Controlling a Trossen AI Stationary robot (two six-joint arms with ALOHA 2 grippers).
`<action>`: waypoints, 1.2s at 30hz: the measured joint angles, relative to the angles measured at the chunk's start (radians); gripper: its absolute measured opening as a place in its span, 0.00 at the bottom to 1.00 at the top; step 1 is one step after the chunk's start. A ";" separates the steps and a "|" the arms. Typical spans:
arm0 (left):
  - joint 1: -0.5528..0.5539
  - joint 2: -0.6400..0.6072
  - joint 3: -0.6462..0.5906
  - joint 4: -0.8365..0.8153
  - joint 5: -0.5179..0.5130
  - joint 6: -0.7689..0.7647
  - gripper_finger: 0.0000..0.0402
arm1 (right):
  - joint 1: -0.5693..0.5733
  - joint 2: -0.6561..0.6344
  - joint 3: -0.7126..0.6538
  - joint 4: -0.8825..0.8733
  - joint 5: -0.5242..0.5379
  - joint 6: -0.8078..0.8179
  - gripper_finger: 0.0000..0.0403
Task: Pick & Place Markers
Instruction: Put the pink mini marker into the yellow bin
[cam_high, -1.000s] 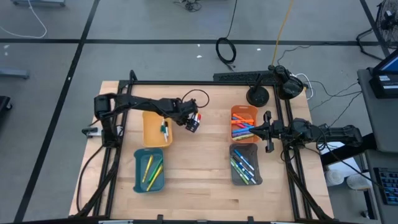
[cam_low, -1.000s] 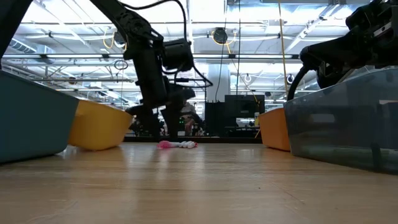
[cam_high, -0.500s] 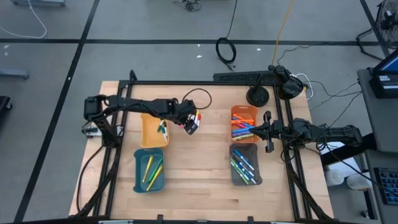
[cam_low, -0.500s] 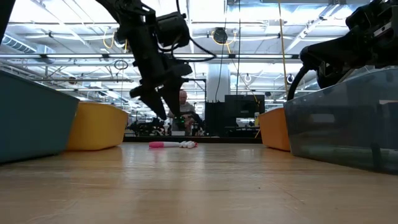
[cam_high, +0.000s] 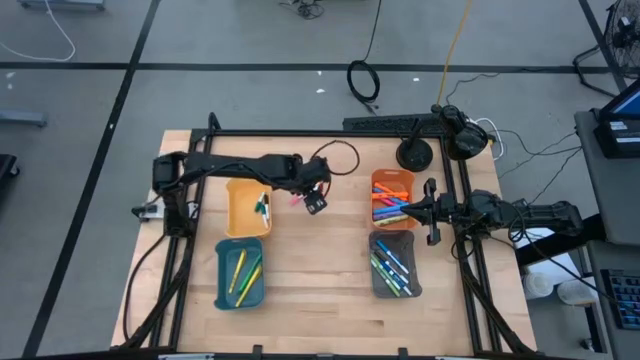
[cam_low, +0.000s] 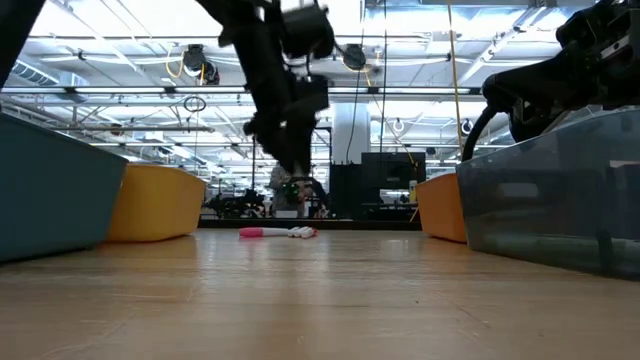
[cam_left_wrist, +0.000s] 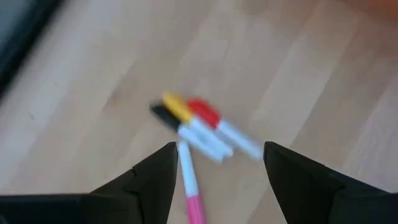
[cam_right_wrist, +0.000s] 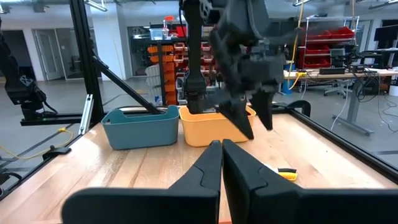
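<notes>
The big light-brown wooden table (cam_high: 320, 290) looks smooth, with long grain lines. The yellow plastic tray (cam_low: 160, 203) looks smooth and a bit shiny. The clear grey plastic tray (cam_low: 560, 190) is see-through and glossy. The thin white plastic markers (cam_left_wrist: 202, 134) look smooth.

A pale wooden table (cam_high: 320, 300) carries four plastic trays: a yellow tray (cam_high: 236, 215) and a teal tray (cam_high: 225, 290) on one side, an orange tray (cam_high: 380, 182) and a grey tray (cam_high: 412, 262) on the other. A black frame (cam_high: 300, 133) borders the tabletop. Beyond it, a coiled black cable (cam_high: 364, 80) lies on the grey floor, and a yellow cord (cam_high: 456, 40) trails away.
</notes>
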 joint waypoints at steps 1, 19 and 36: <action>0.005 0.018 0.003 -0.016 0.017 0.004 0.61 | 0.000 0.000 0.000 -0.001 0.000 0.000 0.01; 0.058 0.200 0.003 -0.134 0.091 0.007 0.61 | 0.000 0.000 0.000 0.004 0.000 0.000 0.01; 0.065 0.192 -0.010 -0.154 0.192 -0.006 0.47 | 0.000 0.000 0.000 0.003 0.000 0.000 0.01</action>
